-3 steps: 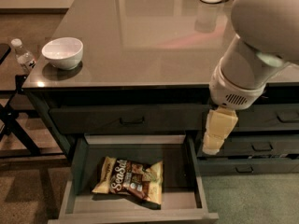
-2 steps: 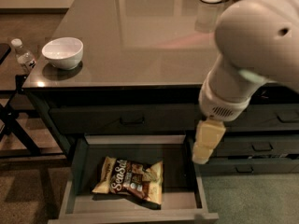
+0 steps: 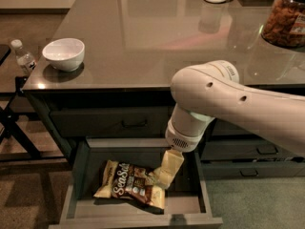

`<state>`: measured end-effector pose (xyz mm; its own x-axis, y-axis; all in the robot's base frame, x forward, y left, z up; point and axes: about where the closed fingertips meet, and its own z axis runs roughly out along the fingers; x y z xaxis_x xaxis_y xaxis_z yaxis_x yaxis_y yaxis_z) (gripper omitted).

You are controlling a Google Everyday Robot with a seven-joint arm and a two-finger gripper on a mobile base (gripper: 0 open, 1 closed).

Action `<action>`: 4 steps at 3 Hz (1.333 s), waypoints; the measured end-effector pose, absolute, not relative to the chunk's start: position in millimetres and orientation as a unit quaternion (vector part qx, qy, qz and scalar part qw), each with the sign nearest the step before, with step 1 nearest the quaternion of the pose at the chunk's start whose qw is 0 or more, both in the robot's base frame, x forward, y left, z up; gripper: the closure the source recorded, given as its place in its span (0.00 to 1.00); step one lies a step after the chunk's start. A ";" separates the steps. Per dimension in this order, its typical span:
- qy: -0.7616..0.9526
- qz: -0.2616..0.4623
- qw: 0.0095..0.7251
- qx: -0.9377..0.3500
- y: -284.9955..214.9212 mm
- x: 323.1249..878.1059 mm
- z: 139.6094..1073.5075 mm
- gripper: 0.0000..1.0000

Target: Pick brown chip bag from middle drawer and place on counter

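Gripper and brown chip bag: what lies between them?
Nothing: in camera view, the gripper reaches the brown chip bag inside the middle drawer.

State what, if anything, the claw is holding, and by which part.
Cannot tell. The claw is in the middle drawer, at the upper right corner of the brown chip bag; no grip shows.

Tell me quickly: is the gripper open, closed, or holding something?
Cream gripper: cannot be told; inside the dark grey-green middle drawer, at the edge of the crinkly brown chip bag.
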<state>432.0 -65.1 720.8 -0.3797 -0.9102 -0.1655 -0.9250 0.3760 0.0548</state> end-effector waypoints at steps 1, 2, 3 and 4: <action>0.828 0.069 0.054 -0.554 -65.1 432.0 720.7 0.00; 0.829 0.094 0.055 -0.548 -54.3 429.5 692.1 0.00; 0.826 0.132 0.073 -0.543 -34.4 437.8 644.8 0.00; 0.822 0.165 0.098 -0.536 -16.9 454.4 604.1 0.00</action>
